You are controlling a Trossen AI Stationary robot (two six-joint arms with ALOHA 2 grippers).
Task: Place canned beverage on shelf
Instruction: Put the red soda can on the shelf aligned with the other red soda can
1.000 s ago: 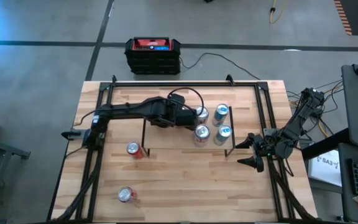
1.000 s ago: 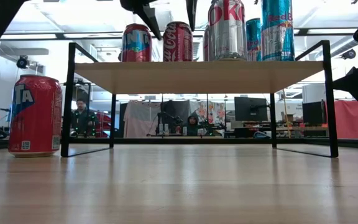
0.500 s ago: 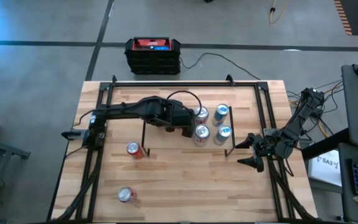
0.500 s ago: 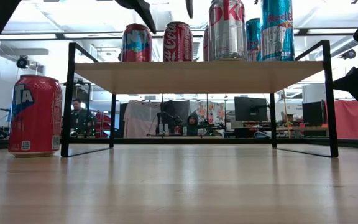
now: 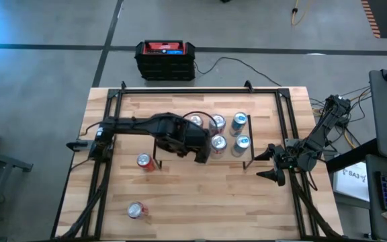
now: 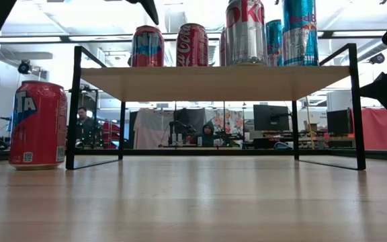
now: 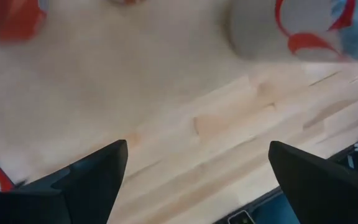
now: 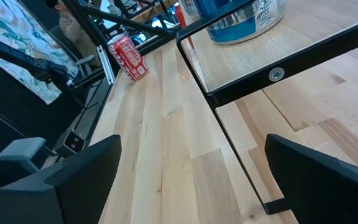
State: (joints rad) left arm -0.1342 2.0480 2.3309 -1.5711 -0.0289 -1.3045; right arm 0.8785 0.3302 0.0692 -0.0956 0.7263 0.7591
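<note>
Since the earlier frame the left gripper [image 5: 200, 153] has pulled back from the cans toward the lower middle of the high view, uncovering a red can at the shelf's rear. Its fingers [image 7: 92, 180] stand wide apart with nothing between them, only bare wood below.

Nearest the bottom of the high view, one red can [image 5: 136, 210] sits on the table [image 5: 200, 202] at lower left. A second red can [image 5: 144, 161] stands above it, just left of the shelf [image 5: 173, 153]; in the low view it is the large one [image 6: 37, 124] at far left, on the tabletop beside the shelf's black leg.

The shelf fills the centre, its light board [image 6: 213, 82] raised on thin black legs. Six cans stand on it. In the high view five show: a silver can [image 5: 218, 143] and a blue can [image 5: 242, 143] in the nearer row, then a red can [image 5: 195, 122], another can [image 5: 217, 123] and a second blue can [image 5: 240, 120] behind. The low view shows their sides along the top edge, with two red ones [image 6: 148, 46] [image 6: 192, 44] at left.

The right gripper [image 5: 269, 165] rests at the right of the table, off the shelf's corner, fingers [image 8: 73, 180] spread and empty.

Farthest, at top centre, a black-and-red box [image 5: 166, 59] sits on the floor.
</note>
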